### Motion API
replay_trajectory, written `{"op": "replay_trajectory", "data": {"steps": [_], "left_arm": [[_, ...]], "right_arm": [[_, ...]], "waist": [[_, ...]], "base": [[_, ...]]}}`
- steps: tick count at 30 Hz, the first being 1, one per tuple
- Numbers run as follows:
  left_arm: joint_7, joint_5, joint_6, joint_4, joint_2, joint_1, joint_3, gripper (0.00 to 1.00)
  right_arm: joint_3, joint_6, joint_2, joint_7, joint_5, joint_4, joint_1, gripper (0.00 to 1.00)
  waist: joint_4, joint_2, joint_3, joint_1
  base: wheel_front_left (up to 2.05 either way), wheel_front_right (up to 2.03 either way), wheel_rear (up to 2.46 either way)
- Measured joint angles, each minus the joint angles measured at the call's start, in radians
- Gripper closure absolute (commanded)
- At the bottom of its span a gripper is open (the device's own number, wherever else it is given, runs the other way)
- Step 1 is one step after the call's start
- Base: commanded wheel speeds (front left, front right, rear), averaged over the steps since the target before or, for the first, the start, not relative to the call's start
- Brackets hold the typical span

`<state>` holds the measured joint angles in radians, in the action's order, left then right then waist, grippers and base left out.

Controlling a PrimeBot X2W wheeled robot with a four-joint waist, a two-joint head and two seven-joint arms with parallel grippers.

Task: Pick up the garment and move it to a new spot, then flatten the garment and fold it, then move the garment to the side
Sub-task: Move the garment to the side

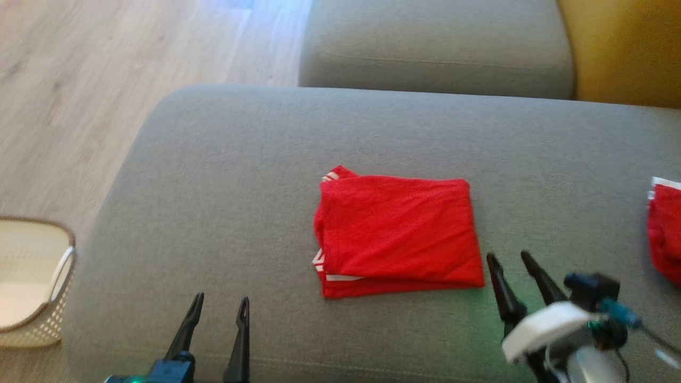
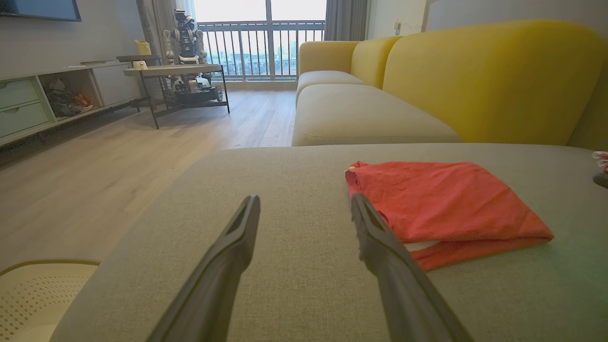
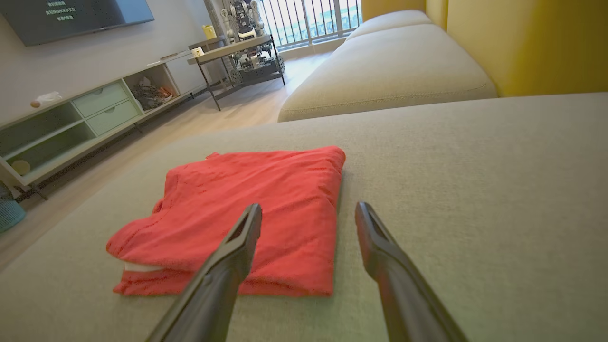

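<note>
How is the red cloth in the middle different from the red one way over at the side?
The middle garment is folded into a neat flat rectangle; the side cloth looks rumpled. The middle garment shows whole; the side cloth is cut off by the picture's right edge. Both are red with white trim and lie on the grey cushion.

Red garment (image 1: 399, 234) (white trim), grey sofa cushion (image 1: 239, 186), yellow backrest (image 2: 484, 80), cream basket (image 1: 32, 282)

Lower layers of garment (image 1: 399, 234) hidden under top fold. At right edge, second red cloth (image 1: 665, 234) cut off. At left edge, basket (image 1: 50, 327) cut off. Writing on screen (image 3: 71, 16) too small to read.
</note>
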<state>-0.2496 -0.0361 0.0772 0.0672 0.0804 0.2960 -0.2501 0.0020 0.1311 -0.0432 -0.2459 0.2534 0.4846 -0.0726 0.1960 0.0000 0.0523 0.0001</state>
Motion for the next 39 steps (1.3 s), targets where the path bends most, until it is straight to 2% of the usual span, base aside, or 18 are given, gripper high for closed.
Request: {"op": "replay_trajectory", "data": {"steps": [4, 10, 17, 23, 25, 26, 28, 34, 39], "left_arm": [[0.000, 0.000, -0.011, -0.008, -0.001, -0.008, -0.013, 0.00], [0.000, 0.000, -0.025, -0.013, -0.002, -0.035, -0.029, 0.00], [0.000, 0.000, -0.034, -0.015, -0.005, -0.052, -0.042, 0.00], [0.000, 0.000, -0.041, -0.019, -0.007, -0.064, -0.047, 0.00], [0.000, 0.000, -0.043, -0.021, -0.007, -0.066, -0.049, 0.00], [0.000, 0.000, -0.043, -0.023, -0.007, -0.069, -0.051, 0.00], [0.000, 0.000, -0.043, -0.025, -0.007, -0.079, -0.052, 0.00], [0.000, 0.000, -0.043, -0.025, -0.008, -0.087, -0.050, 0.00], [0.000, 0.000, -0.042, -0.023, -0.009, -0.086, -0.043, 0.00]], "right_arm": [[-0.029, 0.000, 0.000, 0.062, 0.093, 0.146, -0.131, 0.00], [-0.073, 0.000, -0.014, 0.133, 0.182, 0.335, -0.237, 0.00], [-0.065, 0.000, -0.052, 0.108, 0.192, 0.499, -0.330, 0.00], [-0.052, 0.000, -0.054, 0.086, 0.188, 0.609, -0.397, 0.01], [-0.040, 0.000, -0.053, 0.089, 0.194, 0.640, -0.417, 0.23], [-0.036, 0.000, -0.053, 0.092, 0.198, 0.656, -0.428, 0.44], [-0.027, 0.000, -0.053, 0.102, 0.198, 0.683, -0.449, 1.00], [-0.009, 0.000, -0.054, 0.084, 0.195, 0.722, -0.478, 1.00], [0.034, 0.000, -0.061, 0.041, 0.149, 0.729, -0.514, 1.00]], "waist": [[0.038, 0.0000, -0.018, 0.0001], [0.088, 0.0000, -0.045, 0.0001], [0.124, 0.0000, -0.073, 0.0001], [0.133, 0.0000, -0.087, 0.0000], [0.133, 0.0000, -0.092, 0.0000], [0.133, 0.0000, -0.095, 0.0000], [0.133, 0.0000, -0.100, 0.0000], [0.116, 0.0000, -0.105, -0.0001], [0.061, 0.0000, -0.106, -0.0001]], "base": [[0.00, 0.00, 0.00], [0.00, 0.00, 0.00], [0.00, 0.00, 0.00], [0.00, 0.00, 0.00], [0.00, 0.00, 0.00], [0.00, 0.00, 0.00], [0.00, 0.00, 0.00], [0.00, 0.00, 0.00], [0.00, 0.00, 0.00]]}}
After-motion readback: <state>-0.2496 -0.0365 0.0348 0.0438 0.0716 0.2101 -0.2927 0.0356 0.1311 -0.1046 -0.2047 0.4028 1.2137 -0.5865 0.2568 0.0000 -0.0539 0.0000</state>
